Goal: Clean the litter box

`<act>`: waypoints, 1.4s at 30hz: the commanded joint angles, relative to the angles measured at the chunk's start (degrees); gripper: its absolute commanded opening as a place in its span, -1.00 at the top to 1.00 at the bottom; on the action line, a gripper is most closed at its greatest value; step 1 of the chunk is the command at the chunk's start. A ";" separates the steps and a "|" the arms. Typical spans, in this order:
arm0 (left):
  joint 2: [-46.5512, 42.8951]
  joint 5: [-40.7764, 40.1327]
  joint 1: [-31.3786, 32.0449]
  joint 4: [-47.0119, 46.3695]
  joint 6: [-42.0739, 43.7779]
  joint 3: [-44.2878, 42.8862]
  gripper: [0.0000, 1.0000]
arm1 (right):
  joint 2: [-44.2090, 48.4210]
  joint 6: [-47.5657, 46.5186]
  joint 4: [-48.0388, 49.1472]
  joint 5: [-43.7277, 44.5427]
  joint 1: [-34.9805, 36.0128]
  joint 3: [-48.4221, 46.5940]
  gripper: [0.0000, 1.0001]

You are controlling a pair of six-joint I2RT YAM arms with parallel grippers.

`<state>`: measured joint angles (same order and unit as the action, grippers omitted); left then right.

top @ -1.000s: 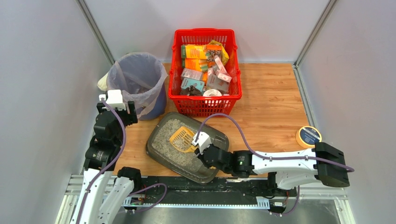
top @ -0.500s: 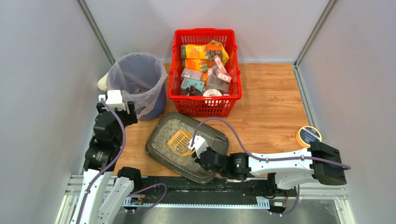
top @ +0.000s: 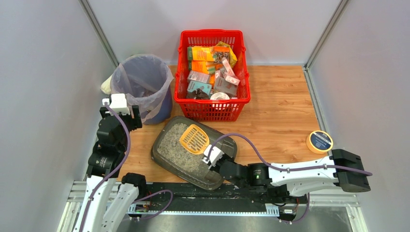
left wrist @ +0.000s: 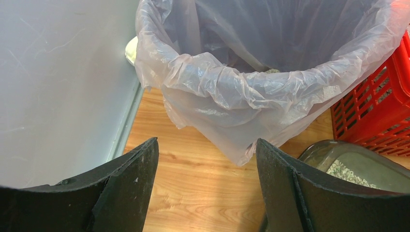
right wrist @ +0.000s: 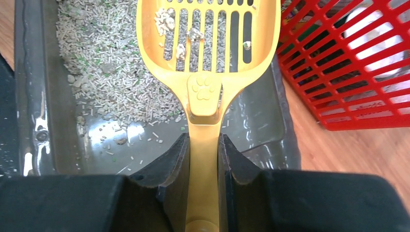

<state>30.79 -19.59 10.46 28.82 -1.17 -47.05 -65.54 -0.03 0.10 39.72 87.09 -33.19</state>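
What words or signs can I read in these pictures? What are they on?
No words can be read.
Paw print, no letters: moulded on the yellow scoop.
Boxes in the red basket: print too small to read.
Round yellow object, dark label: too small to read.

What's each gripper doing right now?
Left gripper: open, empty, facing the bin.
Right gripper: shut on the yellow scoop over the litter box.

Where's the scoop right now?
In the top view, the yellow scoop is held by the right tool over the far middle part of the litter box, just in front of the red basket.
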 commanded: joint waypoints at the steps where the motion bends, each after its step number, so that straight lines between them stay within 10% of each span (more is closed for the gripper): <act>1: -0.20 0.08 -0.18 -2.28 0.82 0.11 -0.62 | 2.78 -4.71 5.09 2.91 0.45 1.64 1.00; 42: -1.17 -0.18 -0.70 -0.96 -0.15 -0.68 -0.62 | 6.65 6.98 -37.61 -18.18 -7.89 -25.51 1.00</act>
<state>29.95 -19.59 10.02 28.73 -1.30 -46.85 -59.37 7.07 -33.78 24.05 80.95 -52.95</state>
